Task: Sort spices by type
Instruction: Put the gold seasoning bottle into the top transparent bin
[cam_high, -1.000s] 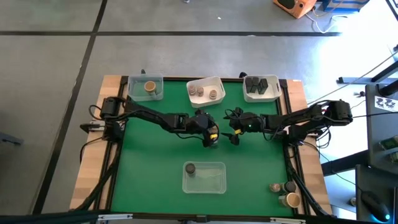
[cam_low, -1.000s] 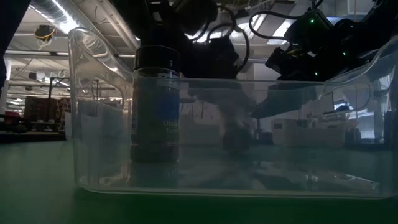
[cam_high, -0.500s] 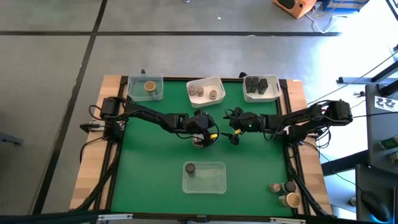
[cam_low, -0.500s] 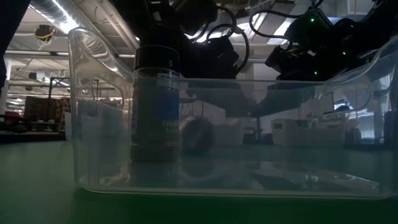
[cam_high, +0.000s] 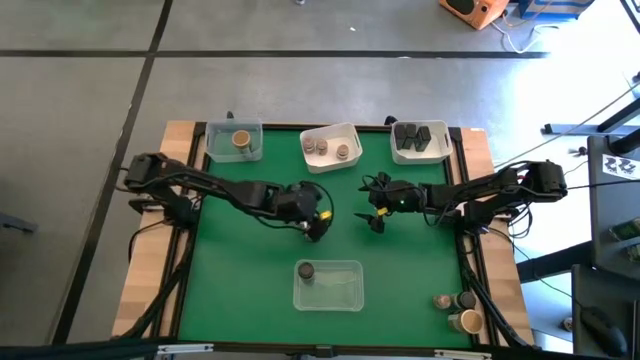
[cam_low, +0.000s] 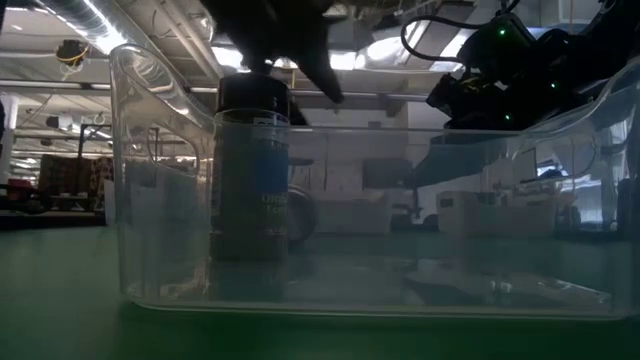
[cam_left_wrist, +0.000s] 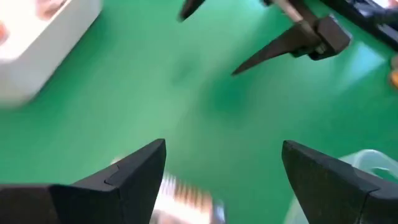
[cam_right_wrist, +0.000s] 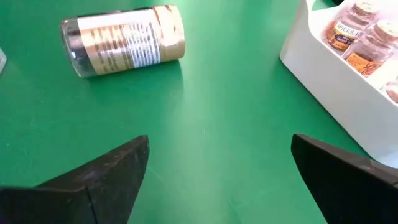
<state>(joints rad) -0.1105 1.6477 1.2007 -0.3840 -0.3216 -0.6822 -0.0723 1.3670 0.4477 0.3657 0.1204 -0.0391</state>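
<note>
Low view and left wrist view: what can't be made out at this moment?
- Low view: the lying spice jar near the left gripper is only a dim shape behind the clear tray; its label is unreadable.
- Left wrist view: the same jar is motion-blurred and cut off by the edge.

High view: overhead, looking straight down; takes in the whole desk (cam_high: 250, 260), both arms and surrounding floor.
Low view: at desk-top height, level, pressed close against the clear tray (cam_low: 400, 290); room behind.
Left wrist view: close above the green surface, facing the right arm's fingers.
Right wrist view: close, angled down at a lying jar (cam_right_wrist: 124, 38) and the white tray (cam_right_wrist: 329, 87).
Shared: clear tray with upright jar (cam_high: 306, 270), in high and low views.
</note>
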